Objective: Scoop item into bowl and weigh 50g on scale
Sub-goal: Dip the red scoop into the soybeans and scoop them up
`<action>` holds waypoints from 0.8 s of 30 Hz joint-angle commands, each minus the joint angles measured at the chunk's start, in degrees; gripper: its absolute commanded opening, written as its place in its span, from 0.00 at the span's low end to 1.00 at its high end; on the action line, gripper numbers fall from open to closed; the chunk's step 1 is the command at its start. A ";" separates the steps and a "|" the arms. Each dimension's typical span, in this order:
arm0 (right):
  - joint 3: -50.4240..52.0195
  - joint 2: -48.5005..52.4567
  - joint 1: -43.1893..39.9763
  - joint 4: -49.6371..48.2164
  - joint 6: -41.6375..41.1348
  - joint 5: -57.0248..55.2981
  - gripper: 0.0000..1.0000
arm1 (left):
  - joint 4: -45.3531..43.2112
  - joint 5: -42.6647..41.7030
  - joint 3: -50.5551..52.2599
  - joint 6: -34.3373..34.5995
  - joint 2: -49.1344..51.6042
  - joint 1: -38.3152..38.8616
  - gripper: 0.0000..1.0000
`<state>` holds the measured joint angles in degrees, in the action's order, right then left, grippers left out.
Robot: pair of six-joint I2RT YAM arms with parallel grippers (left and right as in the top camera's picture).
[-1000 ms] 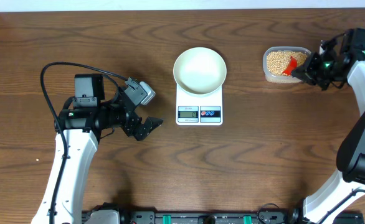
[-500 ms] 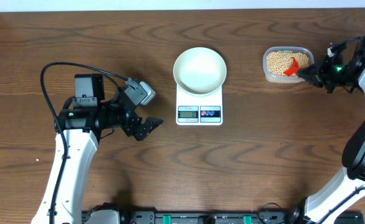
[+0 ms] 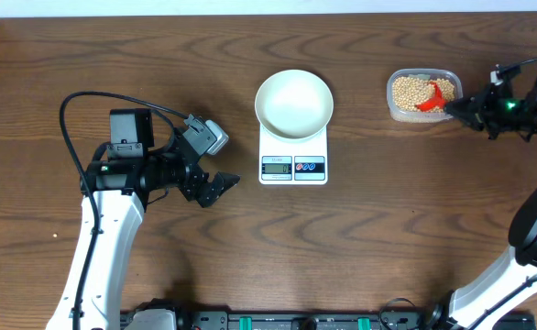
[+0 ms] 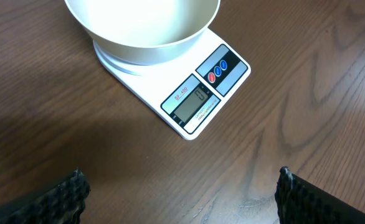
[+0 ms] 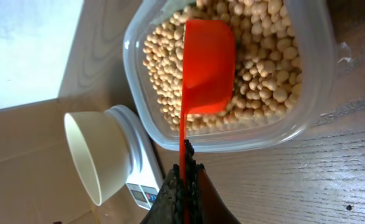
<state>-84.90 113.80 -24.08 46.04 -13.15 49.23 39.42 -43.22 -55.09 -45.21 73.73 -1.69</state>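
**Table** (image 3: 388, 238): dark wood, carrying everything below.

**Scale** (image 3: 293, 158): flat and white, near the table's middle. Its display and buttons face the robot, and the readout is too small to read.

**Bowl** (image 3: 293, 103): round and white, seated upright on the scale's platform.

**Beans** (image 3: 408, 90): small tan beans heaped in a clear plastic tub (image 3: 392, 108). The tub stands on the table to the right of the scale, well apart from the bowl.

**Scoop** (image 5: 207, 62): red. Its cup lies on the beans inside the tub, and its handle runs out over the tub's rim.

**Right gripper** (image 5: 184, 186): fingers pressed together on the scoop's handle, just beside the tub.

**Left gripper** (image 3: 215, 187): fingers spread wide with nothing between them. It hangs above bare table to the left of the scale and points toward it.
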 commanded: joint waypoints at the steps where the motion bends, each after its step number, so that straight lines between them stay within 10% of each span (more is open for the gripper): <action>1: 0.37 0.13 -1.40 0.07 2.23 5.25 0.01 | 0.17 -0.92 0.11 0.02 -0.09 0.17 0.98; 24: 0.37 0.13 -3.76 0.07 6.05 17.57 0.01 | 0.17 -0.92 0.11 0.02 -0.09 0.17 0.98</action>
<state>-84.90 113.80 -27.16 46.50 -9.26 61.21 39.42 -43.22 -55.09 -45.23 73.73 -1.69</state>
